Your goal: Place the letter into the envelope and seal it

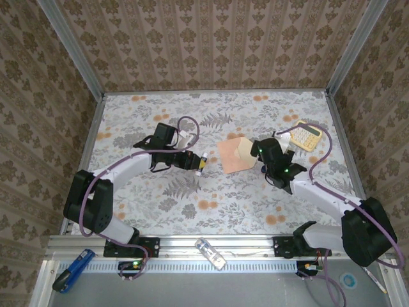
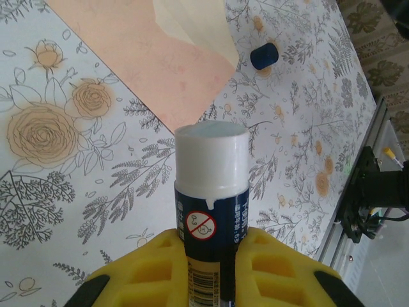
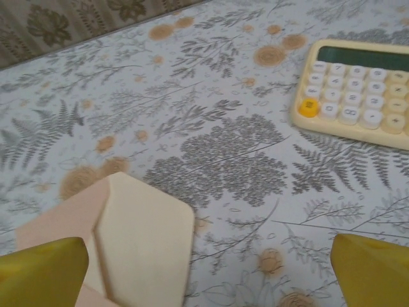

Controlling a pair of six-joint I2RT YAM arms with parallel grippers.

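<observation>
The salmon-pink envelope (image 1: 233, 155) lies flat mid-table with its cream flap (image 3: 144, 243) open and spread toward the right. The letter is hidden from view. My left gripper (image 1: 193, 162) is shut on an uncapped dark blue glue stick (image 2: 211, 185). The stick's white tip points at the envelope's (image 2: 160, 64) near corner from a short way off. My right gripper (image 3: 208, 275) stands wide open just right of the flap, well above the table, with nothing between its yellow fingers (image 3: 41, 272).
A yellow calculator (image 1: 305, 135) sits at the back right, also seen as the calculator (image 3: 358, 89) ahead of my right gripper. A small dark blue cap (image 2: 264, 55) lies on the cloth beyond the envelope. The metal frame rail (image 1: 211, 243) runs along the near edge.
</observation>
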